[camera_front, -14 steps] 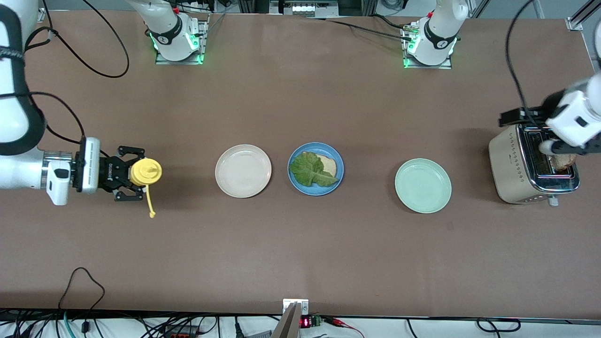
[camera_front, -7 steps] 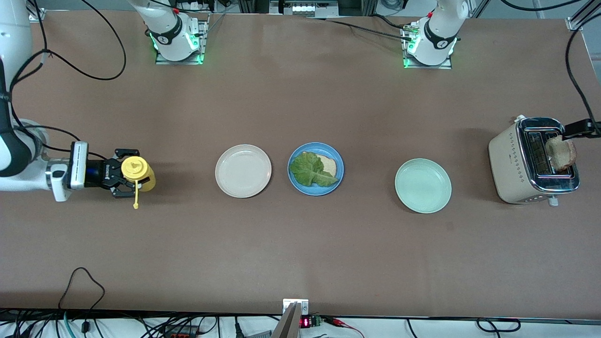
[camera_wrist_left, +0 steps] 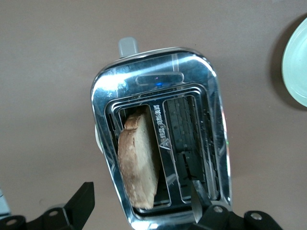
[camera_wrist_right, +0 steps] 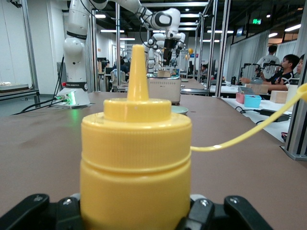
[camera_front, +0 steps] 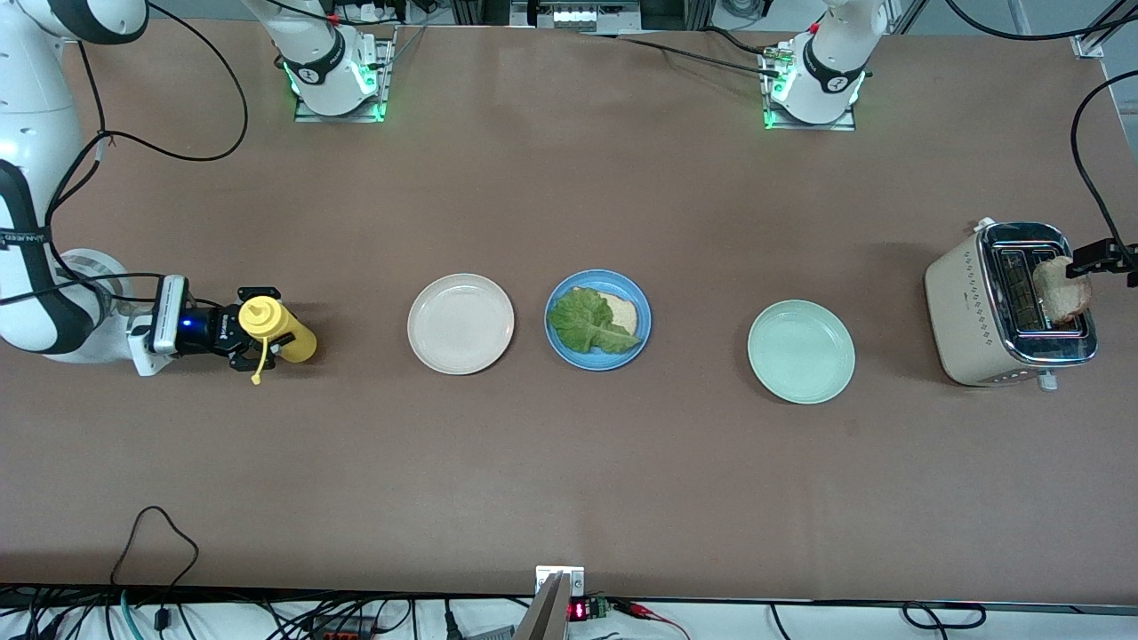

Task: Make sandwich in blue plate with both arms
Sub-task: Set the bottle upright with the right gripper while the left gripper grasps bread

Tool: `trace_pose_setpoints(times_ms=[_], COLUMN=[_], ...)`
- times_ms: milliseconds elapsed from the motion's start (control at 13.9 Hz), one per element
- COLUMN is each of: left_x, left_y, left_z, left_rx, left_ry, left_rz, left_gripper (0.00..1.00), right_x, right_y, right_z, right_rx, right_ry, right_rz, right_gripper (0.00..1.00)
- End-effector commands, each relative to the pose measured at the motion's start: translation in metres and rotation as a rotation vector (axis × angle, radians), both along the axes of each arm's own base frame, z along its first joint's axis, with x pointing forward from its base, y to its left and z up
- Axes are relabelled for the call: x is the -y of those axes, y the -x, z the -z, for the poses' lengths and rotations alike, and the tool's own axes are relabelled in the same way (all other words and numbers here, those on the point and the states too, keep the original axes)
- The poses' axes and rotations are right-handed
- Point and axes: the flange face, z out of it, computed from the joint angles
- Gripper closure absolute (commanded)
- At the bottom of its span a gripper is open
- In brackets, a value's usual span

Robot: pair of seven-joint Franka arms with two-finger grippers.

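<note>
Our right gripper [camera_front: 252,333] has its jaws closed around the yellow squeeze bottle [camera_front: 277,331] near the table edge at the right arm's end. Our left gripper [camera_wrist_left: 139,203], jaws spread wide and empty, hangs over the toaster [camera_front: 1009,307], where a toast slice [camera_wrist_left: 139,165] stands in one slot. The blue plate [camera_front: 597,320], mid-table between the cream plate [camera_front: 460,323] and mint plate [camera_front: 801,351], holds toast [camera_front: 621,311] under lettuce [camera_front: 587,323].

Left gripper [camera_front: 1122,263] cut off at the front view's edge, over the toaster [camera_front: 1009,307]; jaws' tips in frame in the wrist view (gap wide). Bottom toast slice [camera_front: 625,311] mostly hidden under the lettuce leaf [camera_front: 587,324]. Mustard bottle [camera_wrist_right: 135,160] cut off below, covering the right gripper [camera_wrist_right: 134,213].
</note>
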Motion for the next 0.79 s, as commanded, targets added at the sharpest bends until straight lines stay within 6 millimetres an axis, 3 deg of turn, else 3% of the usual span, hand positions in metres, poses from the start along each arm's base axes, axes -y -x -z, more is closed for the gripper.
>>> trace_pose_setpoints(times_ms=[0, 144, 216, 360, 431, 575, 647, 719], left_x=[-0.013, -0.016, -0.015, -0.014, -0.013, -0.014, -0.014, -0.014], left_y=[0.011, 0.01, 0.009, 0.008, 0.006, 0.009, 0.009, 0.008], left_z=[0.02, 0.029, 0.035, 0.038, 0.042, 0.043, 0.043, 0.041], left_rx=[0.018, 0.029, 0.023, 0.019, 0.024, 0.02, 0.019, 0.021], left_ry=[0.025, 0.021, 0.025, 0.029, 0.05, 0.067, 0.069, 0.069], left_rz=[0.005, 0.003, 0.004, 0.005, -0.007, -0.017, -0.008, 0.004], left_gripper=[0.18, 0.27, 0.37, 0.68, 0.72, 0.84, 0.88, 0.88], right_x=[0.011, 0.017, 0.02, 0.022, 0.022, 0.026, 0.029, 0.035], right_y=[0.008, 0.014, 0.016, 0.02, 0.022, 0.022, 0.021, 0.023], right_z=[0.02, 0.032, 0.035, 0.045, 0.048, 0.049, 0.046, 0.047], right_rx=[0.019, 0.016, 0.011, -0.004, -0.009, -0.009, -0.006, -0.007], right_ry=[-0.08, -0.1, -0.103, -0.112, -0.115, -0.114, -0.109, -0.104], right_rz=[0.026, 0.035, 0.041, 0.047, 0.049, 0.054, 0.057, 0.059], right_gripper=[0.61, 0.61, 0.61, 0.58, 0.56, 0.41, 0.27, 0.0])
